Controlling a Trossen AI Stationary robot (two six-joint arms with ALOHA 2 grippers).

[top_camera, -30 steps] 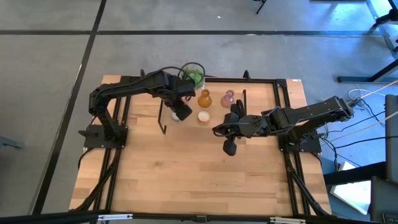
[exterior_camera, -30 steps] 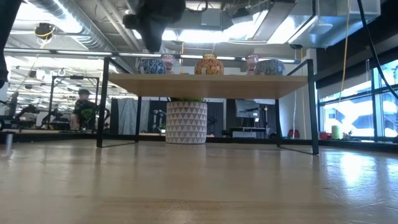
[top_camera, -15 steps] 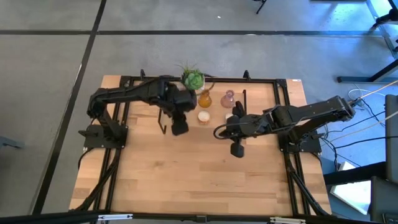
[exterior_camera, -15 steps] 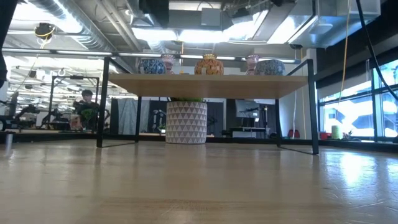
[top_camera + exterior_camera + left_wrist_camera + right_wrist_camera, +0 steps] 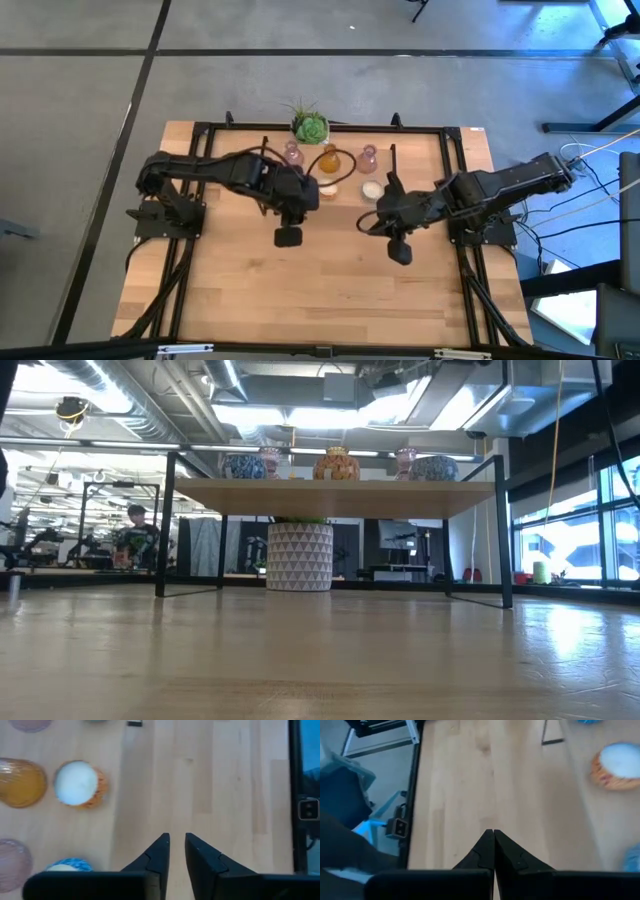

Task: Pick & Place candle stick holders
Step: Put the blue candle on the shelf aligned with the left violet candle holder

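Observation:
The candle stick holders stand on a low wooden shelf (image 5: 335, 495) at the table's far middle. In the high view I see a pinkish one (image 5: 292, 152), an amber one (image 5: 328, 160), a second pinkish one (image 5: 368, 155) and two low white-topped ones (image 5: 328, 188) (image 5: 371, 190). A third low one, blue-sided (image 5: 67, 866), shows in the left wrist view. My left gripper (image 5: 288, 237) hangs over the table just near of the shelf, open by a narrow gap (image 5: 177, 839), empty. My right gripper (image 5: 400, 252) is shut and empty (image 5: 494, 834), right of it.
A green spiky plant (image 5: 310, 127) in a white patterned pot (image 5: 299, 557) stands behind the shelf. The shelf's black frame legs (image 5: 160, 525) (image 5: 506, 530) stand on the table. Bare wooden tabletop (image 5: 330, 290) lies between the grippers and the near edge.
My left gripper has drawn back from the shelf toward the table's near edge, uncovering the left pinkish holder. My right gripper has gone toward the table's right edge and a little nearer. The holders have stayed in place.

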